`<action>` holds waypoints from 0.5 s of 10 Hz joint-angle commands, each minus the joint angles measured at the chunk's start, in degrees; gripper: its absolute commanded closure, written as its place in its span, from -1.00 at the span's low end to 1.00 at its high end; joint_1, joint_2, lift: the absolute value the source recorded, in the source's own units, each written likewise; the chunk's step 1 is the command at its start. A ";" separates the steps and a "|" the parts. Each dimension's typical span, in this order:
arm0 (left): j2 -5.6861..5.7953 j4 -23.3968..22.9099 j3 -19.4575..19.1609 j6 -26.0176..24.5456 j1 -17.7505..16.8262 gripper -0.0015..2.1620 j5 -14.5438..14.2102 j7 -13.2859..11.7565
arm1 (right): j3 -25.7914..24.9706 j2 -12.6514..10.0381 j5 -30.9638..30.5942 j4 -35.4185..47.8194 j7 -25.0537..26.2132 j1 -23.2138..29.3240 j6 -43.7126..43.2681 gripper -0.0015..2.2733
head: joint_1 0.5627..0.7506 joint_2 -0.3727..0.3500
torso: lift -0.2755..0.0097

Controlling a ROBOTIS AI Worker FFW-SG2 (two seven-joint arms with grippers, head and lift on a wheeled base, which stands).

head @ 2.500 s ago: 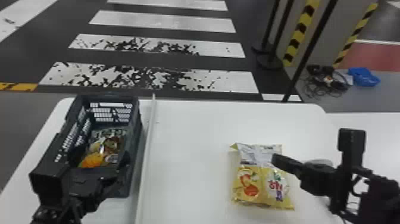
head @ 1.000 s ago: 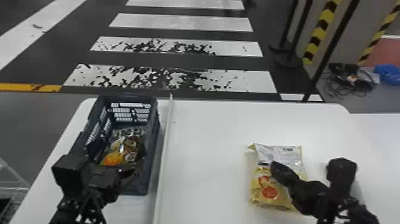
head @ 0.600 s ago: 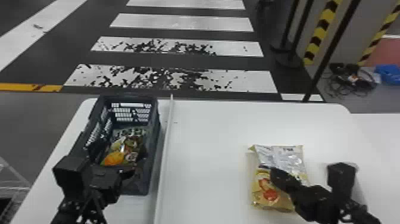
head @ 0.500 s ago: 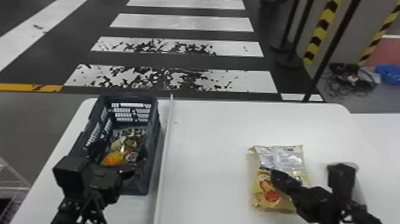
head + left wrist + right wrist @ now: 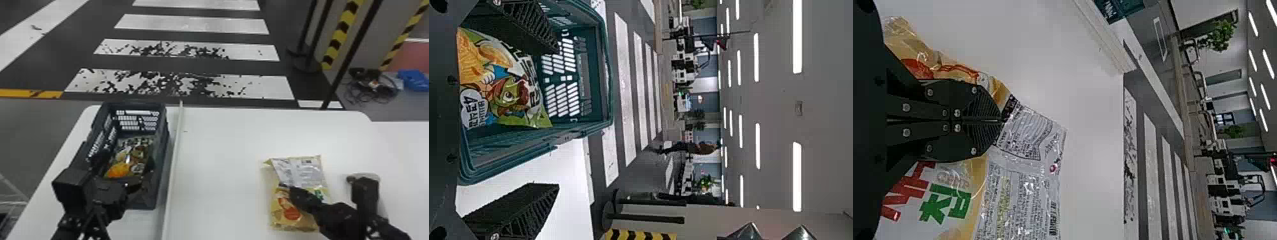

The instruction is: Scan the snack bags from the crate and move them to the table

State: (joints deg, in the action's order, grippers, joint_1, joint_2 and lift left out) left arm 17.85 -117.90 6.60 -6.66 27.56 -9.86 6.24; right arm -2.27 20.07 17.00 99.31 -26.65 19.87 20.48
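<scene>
— The right fingers (image 5: 959,94) are seen together over the snack bag (image 5: 308,174), which is laid on the bench (image 5: 223,137). Is any film pinched between them?

— That cannot be told. Before any sideways move, the grip should be checked with a slight lift, so that the bag is neither dragged nor torn.

— And for the scan?

— The small barcode (image 5: 1053,225) can be made out near a corner of the grey printed panel. That panel should be kept flat and turned up, since crinkled, shiny film could spoil the reading. If only a nudge is wanted, the bag should be pressed lightly; the contents may well be crushed otherwise.

— How should it be let go?

— The fingers should be parted a little, then raised straight up, so that no loose edge is caught.

— What about the crate (image 5: 163,159), across the pale strip (image 5: 174,166)?

— More snacks (image 5: 127,159) are held in it. The left fingers (image 5: 511,212) are spread wide, one over the inside of the crate, the other over the bench. If a pick is meant next, both should be brought within the rim before being lowered; otherwise the wall could be struck or gripped instead.
</scene>
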 commanded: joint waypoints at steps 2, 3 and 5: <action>0.08 0.13 -0.10 0.02 0.13 -0.96 0.11 0.00 | -0.37 0.76 1.55 0.36 -0.33 -0.10 0.23 0.97 | 0.41 -0.08 | 0.27; 0.08 0.13 -0.10 0.19 0.13 -0.96 0.11 0.00 | -1.42 0.40 2.07 1.59 -0.16 -0.10 0.93 0.97 | 0.41 -0.08 | 0.27; -0.09 -0.04 -0.10 0.37 0.13 -0.96 0.11 0.00 | -5.38 -0.12 5.33 7.92 0.02 0.25 11.48 0.96 | 0.41 -0.09 | 0.27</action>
State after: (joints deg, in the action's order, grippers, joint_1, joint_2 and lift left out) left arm 17.78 -117.92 6.50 -6.34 27.69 -9.75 6.24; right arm -6.51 20.04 21.40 105.36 -26.62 19.94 28.64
